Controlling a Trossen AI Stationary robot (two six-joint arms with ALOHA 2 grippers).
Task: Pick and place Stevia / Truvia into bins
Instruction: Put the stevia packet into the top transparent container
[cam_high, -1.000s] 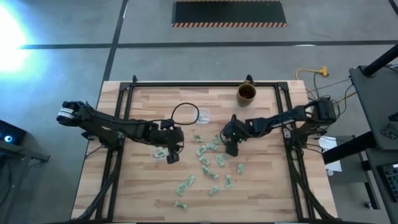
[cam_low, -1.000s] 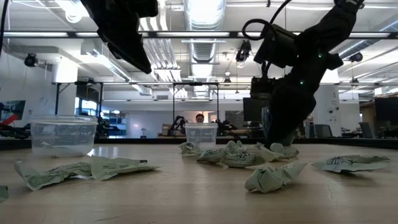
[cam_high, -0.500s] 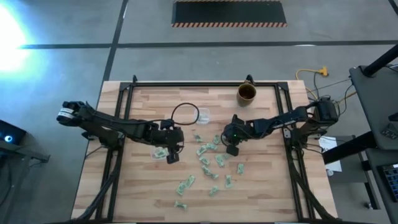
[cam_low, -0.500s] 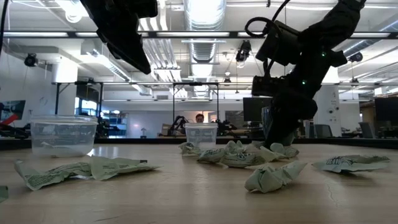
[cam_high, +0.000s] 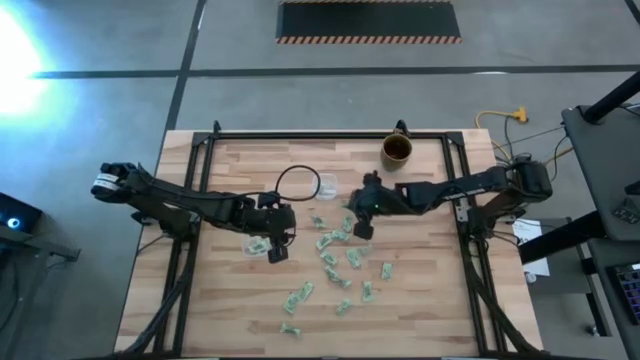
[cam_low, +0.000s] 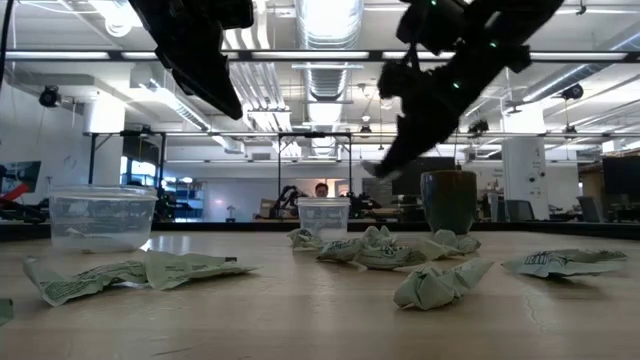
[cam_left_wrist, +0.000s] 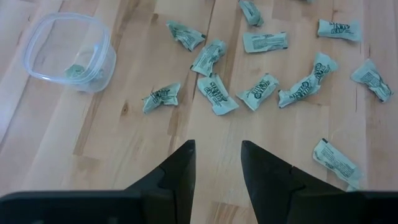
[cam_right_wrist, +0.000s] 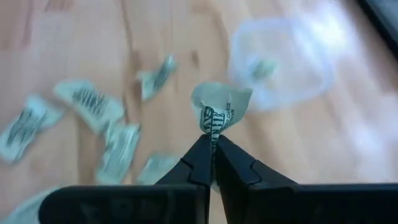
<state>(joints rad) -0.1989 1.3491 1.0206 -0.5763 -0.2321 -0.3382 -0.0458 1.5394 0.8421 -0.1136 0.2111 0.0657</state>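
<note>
Above the scattered Stevia sachets hung the left gripper, its fingers parted on nothing. Farther across the table, the right gripper was raised, pinching one crumpled sachet near the small clear cup, beside the larger cup.

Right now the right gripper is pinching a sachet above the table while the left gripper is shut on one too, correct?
Not quite. The left gripper is open and empty, as the left wrist view shows. The right gripper does pinch a sachet above the table.
</note>
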